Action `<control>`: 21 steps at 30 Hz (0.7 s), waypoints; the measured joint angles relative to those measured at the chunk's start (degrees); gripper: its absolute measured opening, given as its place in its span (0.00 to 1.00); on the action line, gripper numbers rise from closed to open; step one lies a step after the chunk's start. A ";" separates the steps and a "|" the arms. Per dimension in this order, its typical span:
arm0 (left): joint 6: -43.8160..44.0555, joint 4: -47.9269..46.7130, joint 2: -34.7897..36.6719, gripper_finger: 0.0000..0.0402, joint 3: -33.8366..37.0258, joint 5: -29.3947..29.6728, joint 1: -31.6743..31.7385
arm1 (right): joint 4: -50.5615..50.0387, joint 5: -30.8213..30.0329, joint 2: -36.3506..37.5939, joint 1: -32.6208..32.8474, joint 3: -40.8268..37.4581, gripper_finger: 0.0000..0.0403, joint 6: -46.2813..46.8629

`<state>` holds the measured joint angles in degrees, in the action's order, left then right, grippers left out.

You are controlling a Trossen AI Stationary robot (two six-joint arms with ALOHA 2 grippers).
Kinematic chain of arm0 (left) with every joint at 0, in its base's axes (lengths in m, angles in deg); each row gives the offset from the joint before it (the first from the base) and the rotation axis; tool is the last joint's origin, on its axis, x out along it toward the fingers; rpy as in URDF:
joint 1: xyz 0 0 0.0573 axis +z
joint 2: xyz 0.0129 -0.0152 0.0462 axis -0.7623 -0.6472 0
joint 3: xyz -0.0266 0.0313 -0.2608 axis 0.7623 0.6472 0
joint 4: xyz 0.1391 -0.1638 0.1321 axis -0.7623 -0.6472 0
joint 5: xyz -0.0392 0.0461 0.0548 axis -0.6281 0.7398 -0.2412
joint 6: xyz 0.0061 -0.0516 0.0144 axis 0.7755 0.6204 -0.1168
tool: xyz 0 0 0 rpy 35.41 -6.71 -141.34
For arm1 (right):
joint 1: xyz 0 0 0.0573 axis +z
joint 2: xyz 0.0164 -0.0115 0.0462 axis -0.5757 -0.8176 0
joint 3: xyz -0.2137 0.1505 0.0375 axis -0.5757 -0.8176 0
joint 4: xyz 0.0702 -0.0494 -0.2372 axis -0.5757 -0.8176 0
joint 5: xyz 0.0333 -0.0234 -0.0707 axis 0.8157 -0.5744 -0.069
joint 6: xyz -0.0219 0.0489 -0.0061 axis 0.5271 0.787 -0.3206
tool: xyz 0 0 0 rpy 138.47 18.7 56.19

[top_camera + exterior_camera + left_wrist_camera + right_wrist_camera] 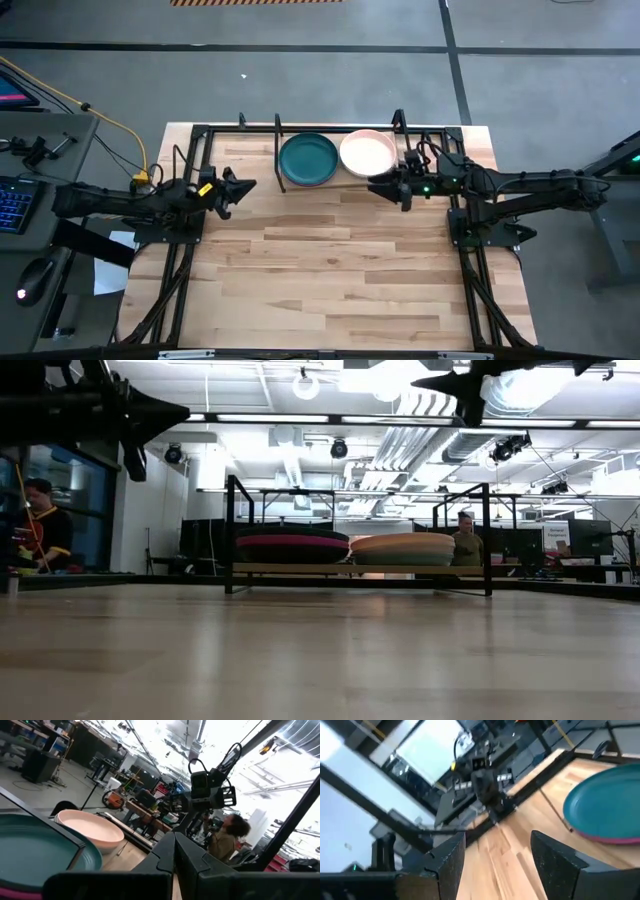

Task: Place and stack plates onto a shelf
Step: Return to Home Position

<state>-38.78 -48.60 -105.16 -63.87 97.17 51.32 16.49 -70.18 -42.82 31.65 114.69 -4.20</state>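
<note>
Table: a light butcher-block table (pixel 330 280) with nothing on the near half.

Left gripper: the left gripper (pixel 246 186) hangs above the table's left side, pointing toward the middle and well apart from the shelf. In its own wrist view the two dark fingers sit almost together, with only a thin seam between them and nothing held.

Right gripper: the right gripper (pixel 384 188) hangs just in front of the shelf's right end, near the pink plate. Its fingers (pixel 451 856) are partly open, with bare wood showing between them and nothing held.

Shelf: a thin light-wood shelf (pixel 300 569) with black wire posts stands at the far edge of the table, raised a little off its surface.

Left stack: a round, shallow, rimmed teal plate (pixel 308 160) lies on top. A magenta plate (pixel 290 544) shows as a band beneath it, with a darker layer below that.

Right stack: a pale pink plate (pixel 368 153), the same size and shape, lies on top, just beside the teal one. A duller layer shows under it, but its colour cannot be told.

Room: a person (pixel 465 540) sits behind the shelf, far off.
</note>
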 joint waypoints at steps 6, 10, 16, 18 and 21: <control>5.61 -0.24 0.00 0.00 0.00 -0.48 0.00 | -10.24 0.93 5.39 2.52 -0.55 0.40 -4.42; 7.41 -0.45 -0.02 0.00 -0.02 -0.50 0.00 | -9.71 0.56 11.50 5.35 -4.91 0.20 -6.90; 7.43 -0.66 -0.09 0.00 -0.02 -0.56 0.02 | 5.71 -1.05 22.59 7.48 -21.17 0.04 -5.85; 7.43 -0.69 -0.09 0.00 -0.04 -0.59 0.02 | 10.34 -1.05 26.46 7.02 -25.99 0.06 -5.14; 7.43 -0.72 -0.09 0.00 -0.04 -0.61 0.02 | 12.13 -1.05 31.74 6.06 -30.46 0.03 -5.07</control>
<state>-31.35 -49.32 -105.25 -63.91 96.56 51.34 28.61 -71.22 -11.08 37.71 84.23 -9.27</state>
